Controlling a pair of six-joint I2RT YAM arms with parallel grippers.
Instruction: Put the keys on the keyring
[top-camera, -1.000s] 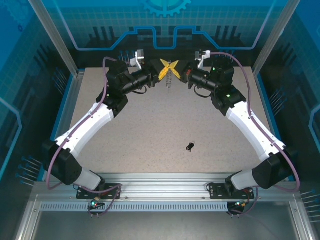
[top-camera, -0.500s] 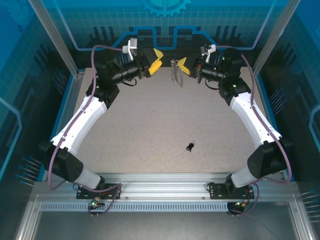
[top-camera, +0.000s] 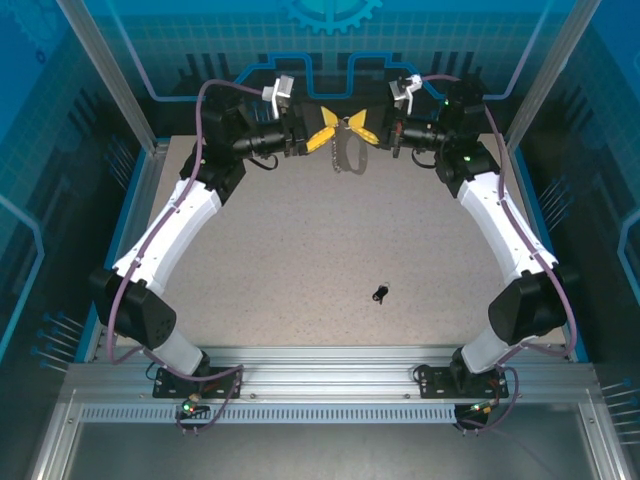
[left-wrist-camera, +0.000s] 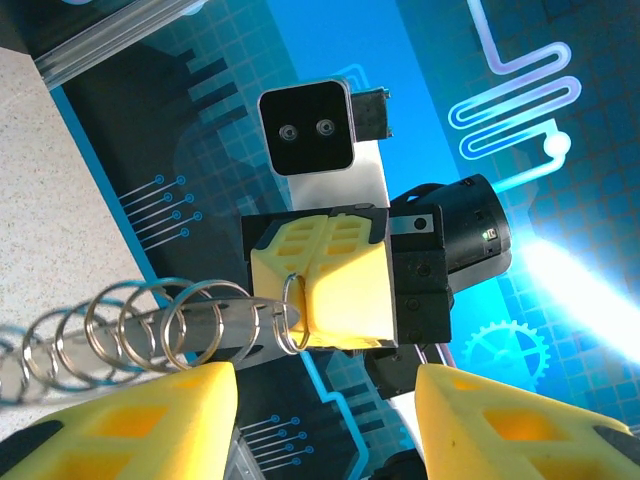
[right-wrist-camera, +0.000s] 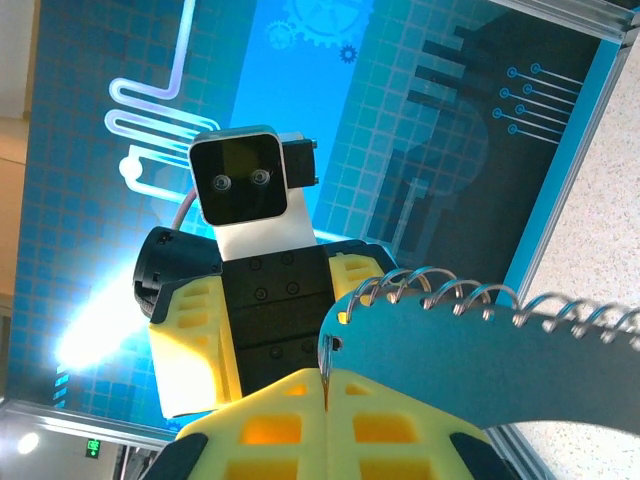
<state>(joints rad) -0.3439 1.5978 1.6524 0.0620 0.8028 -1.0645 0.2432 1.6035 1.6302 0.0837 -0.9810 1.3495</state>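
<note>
The keyring (top-camera: 347, 152), a flat grey-blue loop fringed with silvery rings, hangs in the air at the back of the table. My right gripper (top-camera: 360, 128) is shut on one of its end rings; the pinch shows in the right wrist view (right-wrist-camera: 325, 385) below the blue plate (right-wrist-camera: 480, 370). My left gripper (top-camera: 324, 137) stands open just left of it, its yellow fingers (left-wrist-camera: 130, 425) apart with nothing between them. Ahead of them are the right gripper (left-wrist-camera: 305, 300) and the row of rings (left-wrist-camera: 150, 322). The keys (top-camera: 380, 292), a tiny dark cluster, lie on the table in front, far from both grippers.
The speckled table (top-camera: 300, 250) stretches between the arms. A blue patterned back wall (top-camera: 330, 60) and metal frame posts (top-camera: 110, 80) stand close behind the raised grippers. The aluminium rail (top-camera: 320, 360) with both arm bases runs along the near edge.
My left gripper let go of the keyring, drew back left with its jaws wide, then returned close beside it. The right gripper kept its hold and carried the keyring slightly up and back.
</note>
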